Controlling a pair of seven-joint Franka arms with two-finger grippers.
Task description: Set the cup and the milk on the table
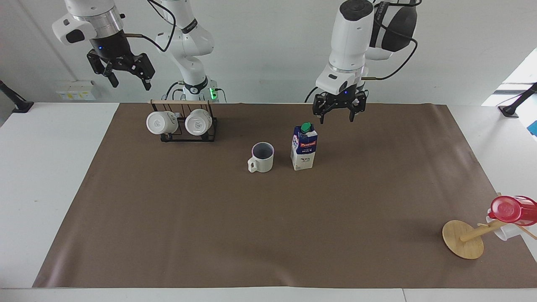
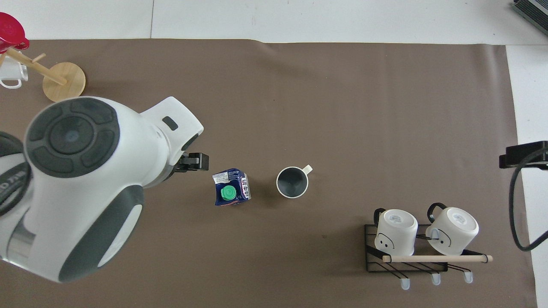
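Observation:
The milk (image 1: 303, 146) stands upright on the table's brown sheet (image 1: 209, 218), with its green cap on top. The cream cup (image 1: 262, 157) stands upright beside it, toward the right arm's end, with a small gap between them. Both show in the overhead view, the milk (image 2: 231, 193) and the cup (image 2: 292, 182). My left gripper (image 1: 337, 114) is open and empty, raised in the air over the sheet beside the milk, toward the left arm's end. My right gripper (image 1: 131, 83) is open and empty, waiting high over the mug rack's end of the table.
A black wire rack (image 1: 182, 133) with two glossy white mugs stands near the right arm's base; it also shows in the overhead view (image 2: 376, 261). An upright wooden mug tree (image 1: 463, 239) with a red cup (image 1: 512, 209) stands at the left arm's end, far from the robots.

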